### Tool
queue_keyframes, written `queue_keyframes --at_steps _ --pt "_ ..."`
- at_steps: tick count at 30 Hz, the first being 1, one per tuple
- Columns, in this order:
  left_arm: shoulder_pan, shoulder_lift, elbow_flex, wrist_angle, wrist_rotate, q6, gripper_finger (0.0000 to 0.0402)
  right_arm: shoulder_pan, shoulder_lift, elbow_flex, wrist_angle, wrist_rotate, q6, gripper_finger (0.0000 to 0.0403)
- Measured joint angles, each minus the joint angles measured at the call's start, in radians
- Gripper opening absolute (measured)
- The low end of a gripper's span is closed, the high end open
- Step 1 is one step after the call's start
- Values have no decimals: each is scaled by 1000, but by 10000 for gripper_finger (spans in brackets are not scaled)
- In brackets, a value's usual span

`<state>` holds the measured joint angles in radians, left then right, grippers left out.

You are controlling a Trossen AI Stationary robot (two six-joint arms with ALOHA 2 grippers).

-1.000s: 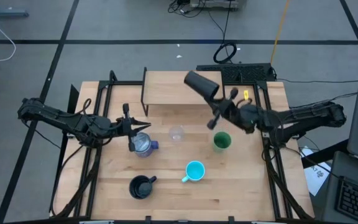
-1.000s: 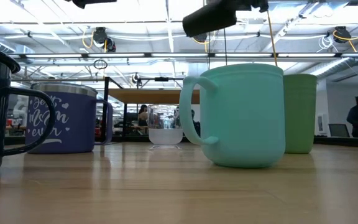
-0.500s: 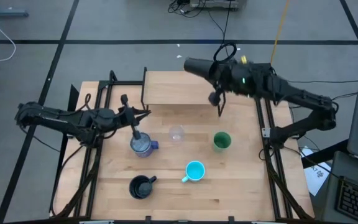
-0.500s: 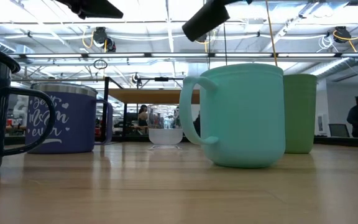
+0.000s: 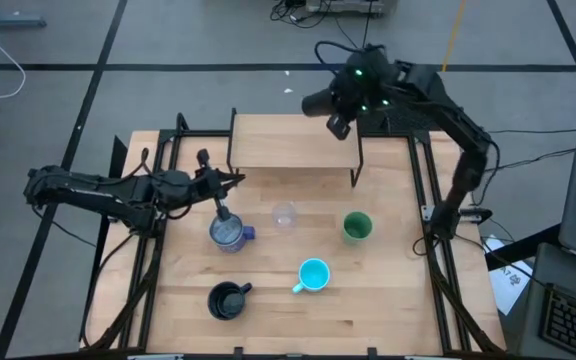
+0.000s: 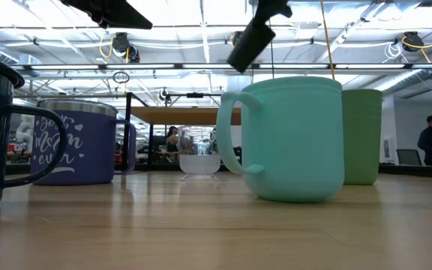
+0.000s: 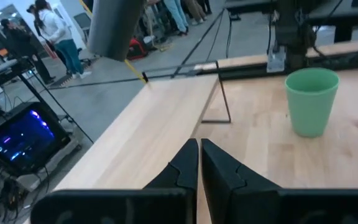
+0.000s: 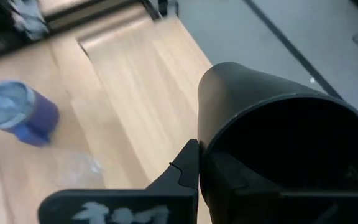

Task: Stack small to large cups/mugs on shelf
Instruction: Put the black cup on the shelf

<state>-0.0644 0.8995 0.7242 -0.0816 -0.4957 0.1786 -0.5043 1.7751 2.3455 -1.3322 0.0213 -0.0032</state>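
My right gripper [image 5: 338,120] is shut on the tall black tumbler [image 5: 318,102], high over the far right corner of the light-wood shelf [image 5: 288,142]; the tumbler also shows tilted in the low view [image 6: 250,41]. My left gripper [image 5: 234,179] is shut and empty, in the air just far of the blue-purple mug [image 5: 228,232]. The clear glass [image 5: 285,214], green cup [image 5: 356,227], cyan mug [image 5: 313,274] and dark handled mug [image 5: 226,299] stand upright on the table. My right gripper holds the tumbler by its rim wall [image 8: 202,146], at the open end, with one finger [image 8: 186,167] outside and the other seemingly inside the mouth. The tumbler is lifted clear and tilted, its closed end pointing toward the table's left and slanting down.
The shelf stands at the table's far middle on thin black legs [image 5: 356,165], its top bare. Black frame rails [image 5: 158,230] run along both table sides. Free tabletop lies near the front edge. People stand in the room beyond.
My right gripper has risen and swung toward the table's far edge with the tumbler, turning as it went; the tumbler has gone from above the shelf's right part to over its far right corner. My left gripper has drawn back a little from the blue-purple mug toward the far edge.
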Motion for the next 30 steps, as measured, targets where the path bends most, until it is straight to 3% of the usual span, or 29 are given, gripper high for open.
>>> queue_keyframes --at_steps 15,30 --pt "7 0 0 -1 0 -1 21 -222 137 6 -184 -36 -122 0" --pt "12 -1 0 7 0 10 21 -219 134 -43 -235 -58 -110 0"
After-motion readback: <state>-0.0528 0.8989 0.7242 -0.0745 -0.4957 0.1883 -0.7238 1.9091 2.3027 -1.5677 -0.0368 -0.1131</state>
